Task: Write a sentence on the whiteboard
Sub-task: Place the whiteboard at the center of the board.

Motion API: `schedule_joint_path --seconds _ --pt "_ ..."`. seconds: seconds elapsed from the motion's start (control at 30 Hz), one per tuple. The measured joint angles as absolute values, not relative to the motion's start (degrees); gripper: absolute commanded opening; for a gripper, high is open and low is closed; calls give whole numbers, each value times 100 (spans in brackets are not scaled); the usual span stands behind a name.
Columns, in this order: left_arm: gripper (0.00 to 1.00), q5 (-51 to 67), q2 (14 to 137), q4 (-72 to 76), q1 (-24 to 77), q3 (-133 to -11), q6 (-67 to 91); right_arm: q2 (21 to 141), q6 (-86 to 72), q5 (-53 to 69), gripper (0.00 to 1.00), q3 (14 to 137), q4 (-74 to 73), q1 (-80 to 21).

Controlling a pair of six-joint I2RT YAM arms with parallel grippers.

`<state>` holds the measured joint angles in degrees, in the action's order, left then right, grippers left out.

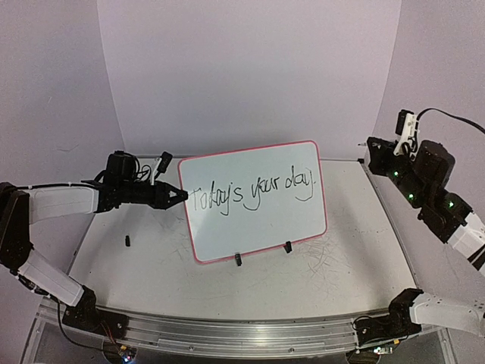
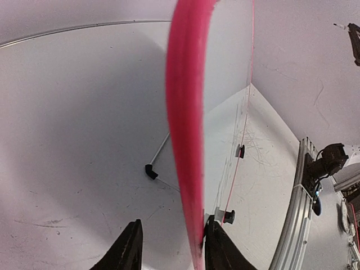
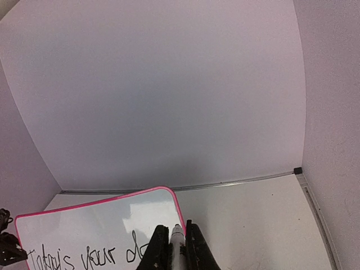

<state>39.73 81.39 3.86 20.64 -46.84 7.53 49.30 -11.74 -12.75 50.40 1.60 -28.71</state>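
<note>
Whiteboard (image 1: 261, 227) standing on the table (image 1: 364, 250)
The sentence (image 1: 254, 189) crosses it; the left gripper (image 1: 180, 196) sits at its left edge.

The whiteboard (image 1: 258, 201) stands upright mid-table and bars any pass across the centre. The left gripper (image 1: 182, 195) straddles its rim at 9 o'clock, jaws apart. A small black piece (image 1: 127, 241) lies at 8 o'clock. The table (image 1: 364, 250) is free from 4 to 6 o'clock. The right gripper (image 3: 175, 229), clamped on a marker (image 3: 178, 237), hangs raised at 3 o'clock.
</note>
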Motion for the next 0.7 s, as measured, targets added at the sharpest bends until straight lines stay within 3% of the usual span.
schedule_joint_path --seconds 0.23,0.5,0.7 --pt "67 3324 7288 -230 2045 -4919 889 5028 -1059 -1326 0 4649 -395 -2864" --pt "70 1364 5815 -1490 2029 -5065 2417 5064 -856 -615 0 4477 45 -2862" --pt "71 -146 6380 -3408 2025 -5245 3807 5047 -835 120 0 4230 201 -2862"
